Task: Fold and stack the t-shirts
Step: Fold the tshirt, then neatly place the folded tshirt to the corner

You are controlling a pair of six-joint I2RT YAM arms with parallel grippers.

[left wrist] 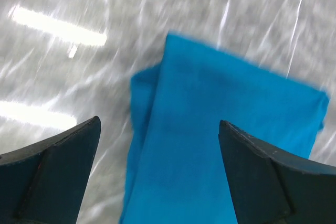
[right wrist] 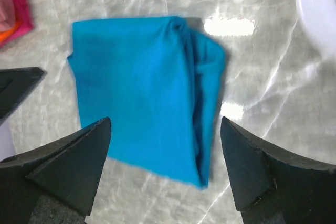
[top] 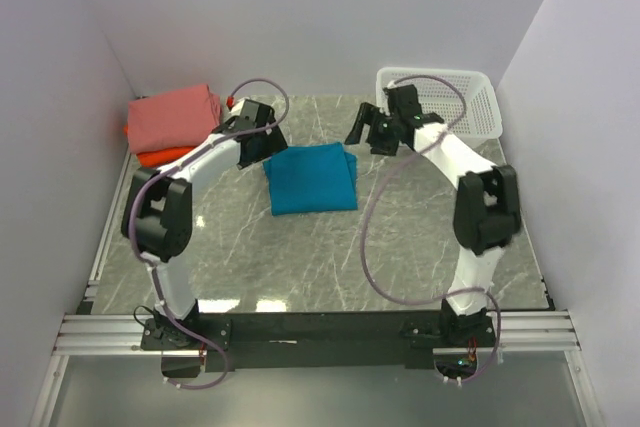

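The teal shirt (top: 310, 177) lies folded mid-counter (top: 300, 267), close by your left fingers (left wrist: 52, 171) and right fingers (right wrist: 68, 166) — both wide, empty. The stack (top: 175, 119) sits in the far-left corner — your left arm (top: 190, 182) is nearer.

No readable text, label, brand, number or sign appears in any view.
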